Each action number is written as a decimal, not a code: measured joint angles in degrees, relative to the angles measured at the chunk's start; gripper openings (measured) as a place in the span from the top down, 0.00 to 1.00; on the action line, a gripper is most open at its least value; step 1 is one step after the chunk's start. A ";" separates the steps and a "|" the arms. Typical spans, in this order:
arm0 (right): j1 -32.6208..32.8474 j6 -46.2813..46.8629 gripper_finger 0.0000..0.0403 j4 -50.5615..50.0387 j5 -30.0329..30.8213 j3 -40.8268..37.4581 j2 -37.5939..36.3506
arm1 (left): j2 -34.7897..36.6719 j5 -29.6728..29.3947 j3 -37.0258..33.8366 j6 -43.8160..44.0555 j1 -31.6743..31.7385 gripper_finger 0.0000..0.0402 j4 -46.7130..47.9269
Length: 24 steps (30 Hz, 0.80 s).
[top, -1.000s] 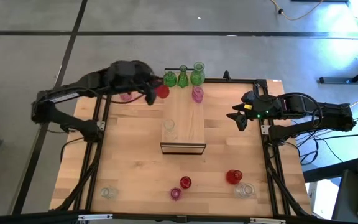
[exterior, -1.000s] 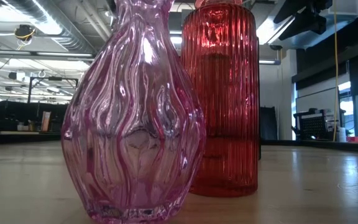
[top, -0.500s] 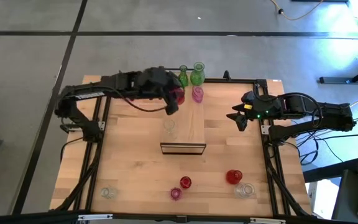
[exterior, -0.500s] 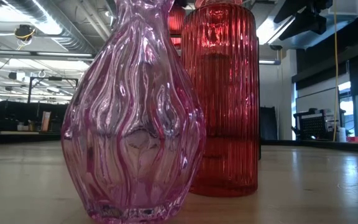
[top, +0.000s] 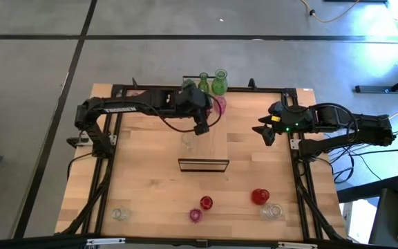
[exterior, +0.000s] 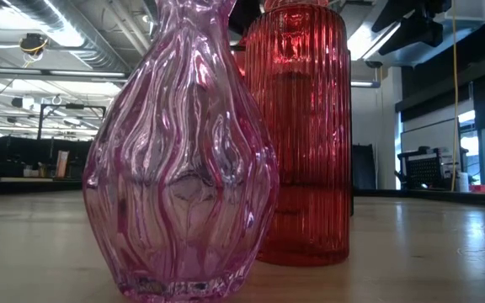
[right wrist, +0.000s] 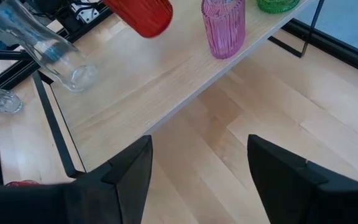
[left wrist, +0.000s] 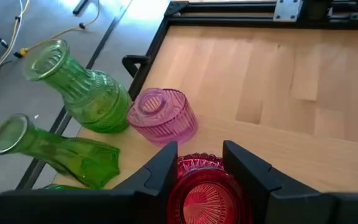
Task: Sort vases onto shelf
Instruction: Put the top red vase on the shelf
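Observation:
My left gripper is over the far half of the shelf, shut on a red vase that the right wrist view also shows, as a red vase above the plank top. A pink vase and three green vases stand on the shelf's far end. A clear vase stands nearer its dark-framed end. My right gripper waits open, right of the shelf. My left gripper pinches the red vase between its two fingers, one on each side of the ribbed red glass. The fingers come from above, slanting down from the table's left. The vase looks lifted clear of the shelf top and tilted; the exact part held is hidden by the fingers.
Near the table's front edge stand a pink vase and a red ribbed vase, close to the low camera. A red vase and a clear vase stand at the near right, another clear vase at the near left.
My left gripper has carried the red vase from beyond the shelf's far left corner rightward and toward the near edge, and it is now over the shelf top beside the pink vase. It has stayed shut on the vase.

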State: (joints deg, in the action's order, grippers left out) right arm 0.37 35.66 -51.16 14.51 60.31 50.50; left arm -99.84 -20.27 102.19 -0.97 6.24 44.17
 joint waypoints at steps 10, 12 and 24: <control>0.02 -0.02 0.40 -0.02 -0.09 0.00 0.00 | -1.18 4.35 -0.47 8.40 3.43 0.74 0.06; 0.02 -0.02 0.40 0.00 -0.09 0.00 0.00 | -1.24 5.04 -0.55 8.81 4.39 0.74 0.60; 0.02 -0.10 0.40 0.00 -0.14 0.00 0.00 | -2.47 9.65 -0.55 11.90 5.18 0.74 -1.18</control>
State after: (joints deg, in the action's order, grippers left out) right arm 0.38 35.56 -51.16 14.37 60.31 50.50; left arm -102.31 -10.62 101.65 10.93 11.42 43.00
